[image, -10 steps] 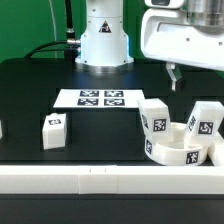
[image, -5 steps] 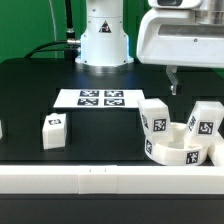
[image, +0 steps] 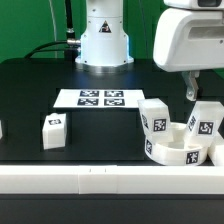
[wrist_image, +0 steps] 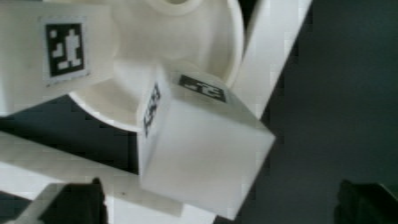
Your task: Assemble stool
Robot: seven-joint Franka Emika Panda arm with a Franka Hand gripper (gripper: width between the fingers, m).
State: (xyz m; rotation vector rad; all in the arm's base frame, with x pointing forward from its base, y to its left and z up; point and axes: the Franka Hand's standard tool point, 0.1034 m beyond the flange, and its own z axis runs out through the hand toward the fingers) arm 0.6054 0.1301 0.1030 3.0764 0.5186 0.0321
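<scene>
Gripper (image: pixel 188 94) has shifted above a leg (image: pixel 204 121), wide open, empty.

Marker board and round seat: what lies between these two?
One white leg stands there, near the seat; otherwise bare table, as the exterior view shows.

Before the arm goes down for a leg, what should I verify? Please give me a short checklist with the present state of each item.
1. The gripper is open and empty: ok.
2. The gripper hangs above the seat group, at the exterior view's right: ok.
3. A leg lies close under the wrist view, beside the seat: ok.
4. That leg is centred between the jaws: cannot tell.
5. That leg stands free of the seat, not touching it: cannot tell.
6. The lone leg and the marker board lie well away from the gripper: ok.
</scene>
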